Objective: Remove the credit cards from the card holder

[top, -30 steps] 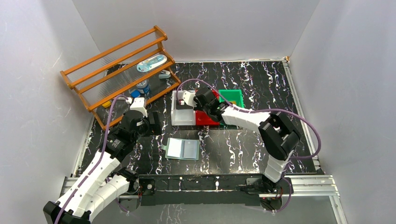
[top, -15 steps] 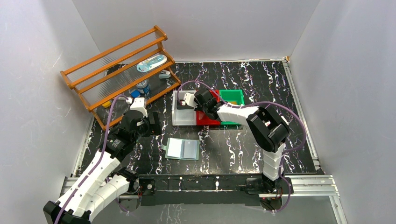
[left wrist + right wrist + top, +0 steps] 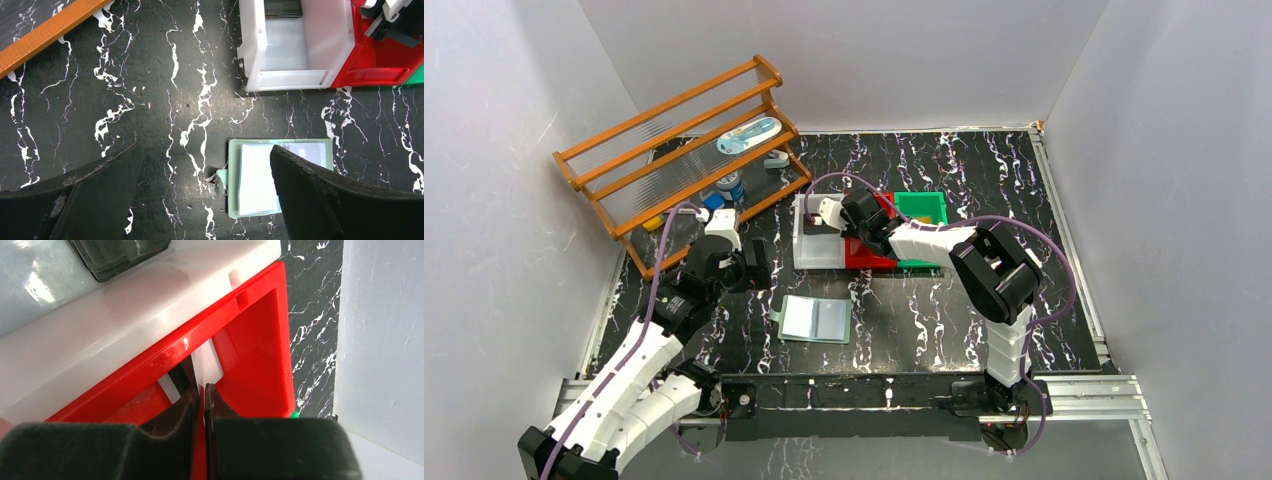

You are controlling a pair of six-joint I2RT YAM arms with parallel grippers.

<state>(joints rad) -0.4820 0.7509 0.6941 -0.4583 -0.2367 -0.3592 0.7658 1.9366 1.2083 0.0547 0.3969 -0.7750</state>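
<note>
Card holder [image 3: 816, 320] lies spread open on the surface [image 3: 924, 320] below the wide left gripper [image 3: 205, 150], while the barely parted right gripper [image 3: 202, 387] meets a pale credit card [image 3: 209, 360] inside the red bin [image 3: 260, 340], grip unclear.

White-black arms [image 3: 639, 360], purple cables [image 3: 656, 275]

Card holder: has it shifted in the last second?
No. The card holder lies at the same spot, just in front of the white bin.
</note>
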